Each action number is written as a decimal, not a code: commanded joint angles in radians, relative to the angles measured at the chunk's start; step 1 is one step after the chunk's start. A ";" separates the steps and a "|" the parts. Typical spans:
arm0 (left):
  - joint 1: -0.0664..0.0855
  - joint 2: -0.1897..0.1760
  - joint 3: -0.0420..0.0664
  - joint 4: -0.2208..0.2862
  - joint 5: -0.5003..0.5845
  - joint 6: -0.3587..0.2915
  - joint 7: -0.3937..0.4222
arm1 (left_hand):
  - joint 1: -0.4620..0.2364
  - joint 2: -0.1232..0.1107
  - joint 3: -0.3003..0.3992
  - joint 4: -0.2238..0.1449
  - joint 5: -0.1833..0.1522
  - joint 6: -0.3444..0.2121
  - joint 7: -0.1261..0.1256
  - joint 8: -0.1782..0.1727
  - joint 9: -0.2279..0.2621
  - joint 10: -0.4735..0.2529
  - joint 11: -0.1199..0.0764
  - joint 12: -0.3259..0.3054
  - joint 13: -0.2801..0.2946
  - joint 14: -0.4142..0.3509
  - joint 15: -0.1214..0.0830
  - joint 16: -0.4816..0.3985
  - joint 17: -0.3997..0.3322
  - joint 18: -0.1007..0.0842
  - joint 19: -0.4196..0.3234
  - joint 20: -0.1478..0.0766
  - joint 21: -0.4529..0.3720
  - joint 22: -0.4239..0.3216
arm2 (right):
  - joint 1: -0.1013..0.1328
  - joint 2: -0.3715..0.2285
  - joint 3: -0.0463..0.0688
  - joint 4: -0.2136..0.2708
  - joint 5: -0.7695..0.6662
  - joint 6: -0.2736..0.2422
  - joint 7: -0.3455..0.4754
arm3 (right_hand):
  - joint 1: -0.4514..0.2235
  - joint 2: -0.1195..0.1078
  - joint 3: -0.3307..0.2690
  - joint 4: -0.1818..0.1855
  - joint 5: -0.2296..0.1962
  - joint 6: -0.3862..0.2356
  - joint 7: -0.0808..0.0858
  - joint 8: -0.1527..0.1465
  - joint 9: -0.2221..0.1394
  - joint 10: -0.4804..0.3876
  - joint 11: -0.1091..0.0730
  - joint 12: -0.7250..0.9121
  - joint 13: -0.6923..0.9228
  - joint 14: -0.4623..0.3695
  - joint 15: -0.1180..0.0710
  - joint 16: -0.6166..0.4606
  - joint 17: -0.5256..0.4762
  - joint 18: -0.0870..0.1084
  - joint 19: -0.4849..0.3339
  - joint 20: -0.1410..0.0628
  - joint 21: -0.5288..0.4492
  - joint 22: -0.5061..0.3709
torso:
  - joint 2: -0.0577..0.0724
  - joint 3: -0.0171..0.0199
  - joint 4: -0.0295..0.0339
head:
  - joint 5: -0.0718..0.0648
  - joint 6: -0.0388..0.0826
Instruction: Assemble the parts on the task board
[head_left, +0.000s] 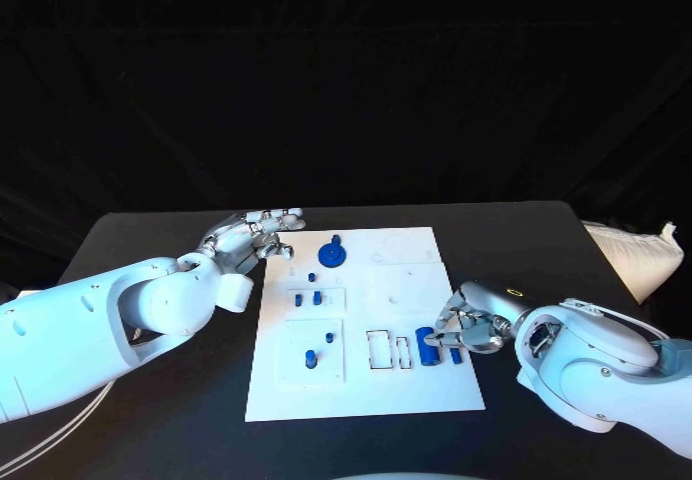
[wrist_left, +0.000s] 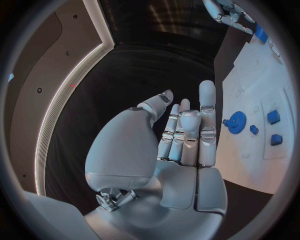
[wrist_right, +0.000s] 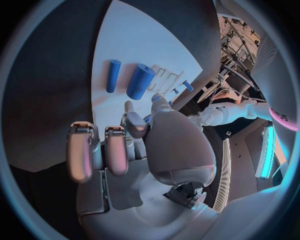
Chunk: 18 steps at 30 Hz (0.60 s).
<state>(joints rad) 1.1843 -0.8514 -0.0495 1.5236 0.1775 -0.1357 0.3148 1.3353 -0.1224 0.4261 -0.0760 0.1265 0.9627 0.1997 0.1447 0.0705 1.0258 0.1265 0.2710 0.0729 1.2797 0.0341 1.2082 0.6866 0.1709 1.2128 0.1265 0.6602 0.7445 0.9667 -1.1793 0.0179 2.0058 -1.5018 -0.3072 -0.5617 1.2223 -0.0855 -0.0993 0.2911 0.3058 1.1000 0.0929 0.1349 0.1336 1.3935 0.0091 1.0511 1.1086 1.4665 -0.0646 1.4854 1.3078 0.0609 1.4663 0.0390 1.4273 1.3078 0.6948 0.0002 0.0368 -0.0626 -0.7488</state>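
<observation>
Left hand (head_left: 260, 235) released, fingers spread, beside task board (head_left: 411, 395). Right hand (head_left: 469, 328) empty, fingers curled, near two blue cylinders (head_left: 428, 347).

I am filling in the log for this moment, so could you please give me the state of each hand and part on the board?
left hand: open, above the table beside the task board.
right hand: open, empty, fingers near the cylinders.
blue gear: flat on the board.
thick blue cylinder: lying on its side.
thin blue cylinder: lying alongside it.

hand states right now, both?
Left hand: open, fingers apart, holding nothing, beside the white task board.
Right hand: open, holding nothing; two blue cylindrical parts lie just beyond its fingertips.
</observation>
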 joint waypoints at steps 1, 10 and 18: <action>0.000 0.000 0.000 0.003 -0.003 0.020 0.008 | 0.008 0.005 0.001 -0.006 0.006 -0.006 0.002 0.007 0.001 -0.005 -0.001 0.001 0.002 -0.010 -0.001 0.006 -0.001 0.012 -0.008 0.002 0.002 -0.001 | -0.009 0.014 -0.001 -0.011 -0.022 0.041 -0.022 | -0.010 0.004 -0.006 0.000 0.006 0.003 -0.003 0.003 0.002 -0.005 0.000 0.005 0.003 0.078 0.003 0.006 0.114 -0.016 0.031 0.003 0.004 0.083 | 0.000 -0.0001 0.0000 | 0.004 -0.002; -0.001 -0.002 0.000 0.003 -0.003 0.020 0.008 | 0.006 0.005 -0.001 -0.005 0.006 -0.007 0.002 0.009 0.001 -0.007 0.000 0.004 0.002 -0.010 0.000 0.007 0.000 0.012 -0.008 0.003 0.002 -0.001 | -0.022 0.037 -0.001 -0.038 -0.052 0.069 -0.025 | -0.010 0.012 -0.013 0.000 0.005 0.008 -0.005 0.008 0.009 -0.003 -0.002 0.011 0.015 0.078 0.001 0.007 0.115 -0.016 0.031 0.002 0.005 0.084 | 0.000 -0.0020 0.0026 | 0.007 -0.009; -0.001 -0.004 0.000 0.004 -0.003 0.021 0.006 | 0.006 0.005 -0.001 -0.005 0.006 -0.007 0.002 0.009 0.001 -0.007 0.000 0.004 0.002 -0.010 0.000 0.007 0.000 0.012 -0.008 0.003 0.002 -0.001 | -0.030 0.060 -0.001 -0.052 -0.075 0.095 -0.025 | -0.009 0.014 -0.018 -0.001 0.000 0.011 -0.006 0.012 0.014 -0.003 -0.003 0.014 0.021 0.078 0.000 0.007 0.115 -0.016 0.032 0.001 0.006 0.086 | 0.000 -0.0023 0.0105 | 0.002 -0.012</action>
<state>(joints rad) 1.1828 -0.8554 -0.0498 1.5248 0.1775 -0.1346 0.3149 1.3353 -0.1224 0.4261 -0.0760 0.1265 0.9627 0.1997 0.1500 0.0703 1.0258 0.1265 0.2710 0.0729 1.2796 0.0341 1.2125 0.6867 0.1709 1.2092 0.1301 0.6602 0.7445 0.9402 -1.1224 0.0177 1.9565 -1.5436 -0.2509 -0.5790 1.2144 -0.0775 -0.1103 0.2909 0.3057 1.1038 0.0892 0.1430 0.1466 1.3935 0.0090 1.0590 1.1286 1.4665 -0.0646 1.4892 1.3075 0.0610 1.4662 0.0392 1.4273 1.3075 0.6949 -0.0018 0.0435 -0.0587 -0.7602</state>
